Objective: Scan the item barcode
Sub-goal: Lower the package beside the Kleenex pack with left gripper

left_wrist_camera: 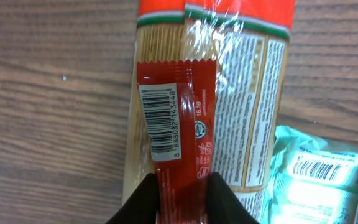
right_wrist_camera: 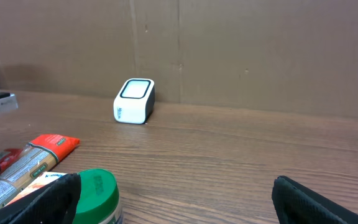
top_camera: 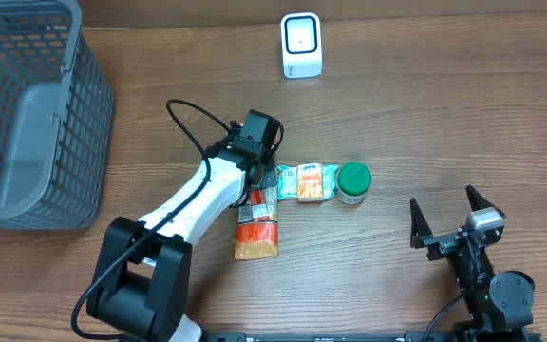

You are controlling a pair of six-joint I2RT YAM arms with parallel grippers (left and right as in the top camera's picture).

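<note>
A slim red packet [left_wrist_camera: 178, 118] with a white barcode label lies on top of a long spaghetti pack [left_wrist_camera: 247, 112]. In the left wrist view my left gripper [left_wrist_camera: 182, 198] is shut on the red packet's near end, both black fingers pressed against its sides. From overhead the left gripper [top_camera: 259, 182] sits over the row of goods at the table's middle. The white scanner [top_camera: 301, 45] stands at the far edge, also in the right wrist view [right_wrist_camera: 134, 101]. My right gripper [top_camera: 449, 220] stands open near the front right, holding nothing.
A grey mesh basket [top_camera: 27, 114] fills the far left. A teal pack [top_camera: 288, 180], an orange pack [top_camera: 312, 182] and a green-lidded jar [top_camera: 353, 182] lie in a row beside the spaghetti pack [top_camera: 256, 237]. The jar [right_wrist_camera: 95, 193] stands close to the right gripper's left finger.
</note>
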